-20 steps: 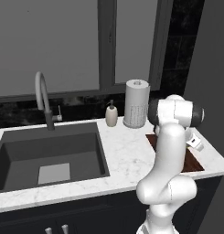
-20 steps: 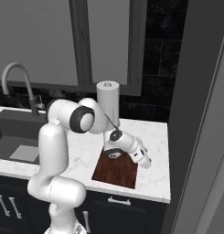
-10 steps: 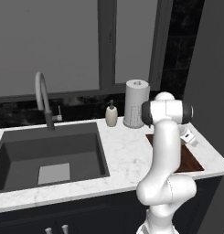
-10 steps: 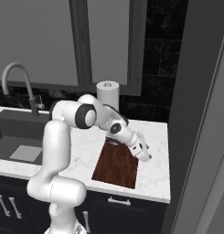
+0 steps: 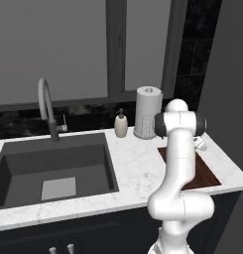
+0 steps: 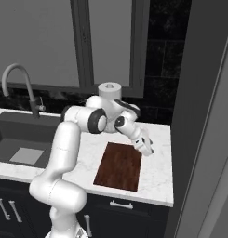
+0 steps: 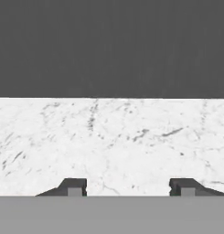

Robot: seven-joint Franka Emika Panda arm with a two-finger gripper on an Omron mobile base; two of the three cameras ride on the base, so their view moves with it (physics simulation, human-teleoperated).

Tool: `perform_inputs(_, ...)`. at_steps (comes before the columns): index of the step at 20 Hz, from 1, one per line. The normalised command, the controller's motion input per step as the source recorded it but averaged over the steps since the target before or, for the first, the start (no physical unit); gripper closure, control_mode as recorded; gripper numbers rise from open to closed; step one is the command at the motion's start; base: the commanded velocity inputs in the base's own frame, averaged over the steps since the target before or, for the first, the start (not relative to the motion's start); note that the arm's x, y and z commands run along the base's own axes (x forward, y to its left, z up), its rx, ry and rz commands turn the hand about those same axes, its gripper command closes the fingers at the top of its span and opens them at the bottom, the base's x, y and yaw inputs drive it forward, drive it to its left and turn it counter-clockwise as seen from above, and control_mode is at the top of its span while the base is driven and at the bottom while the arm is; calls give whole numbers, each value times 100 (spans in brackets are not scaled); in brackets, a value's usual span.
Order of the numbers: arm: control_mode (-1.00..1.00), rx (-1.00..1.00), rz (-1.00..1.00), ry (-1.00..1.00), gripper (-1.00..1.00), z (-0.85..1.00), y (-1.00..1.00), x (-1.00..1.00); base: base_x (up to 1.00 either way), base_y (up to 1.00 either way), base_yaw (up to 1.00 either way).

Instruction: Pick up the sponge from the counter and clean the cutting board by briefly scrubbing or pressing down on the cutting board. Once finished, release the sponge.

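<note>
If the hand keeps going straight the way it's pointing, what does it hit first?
Most likely bare counter: the open hand faces white marble with nothing between its fingertips, a dark wall beyond. Depth is hard to judge.

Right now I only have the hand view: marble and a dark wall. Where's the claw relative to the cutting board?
Observer: In the right base view the claw sits at the far right corner of the cutting board, roughly at its edge.
Operator: What's behind the board?
Observer: A paper towel roll stands upright on the counter just behind it, with a soap dispenser to its left.
Operator: And further left?
Observer: A dark sink set into the counter, with a curved faucet at its back.
</note>
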Motion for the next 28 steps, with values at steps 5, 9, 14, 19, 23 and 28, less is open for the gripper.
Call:
perform_inputs(5,-100,1,-12,-3,100,24,20,-10,0,0,0)
perform_inputs(9,-100,0,-12,3,100,96,36,-41,0,0,0)
perform_inputs(14,-100,1,-7,11,100,86,92,-2,0,0,0)
perform_inputs(19,-100,8,-1,11,100,64,75,-23,0,0,0)
perform_inputs(23,-100,16,5,17,100,98,66,-76,0,0,0)
perform_inputs(28,-100,3,39,19,100,100,73,-86,0,0,0)
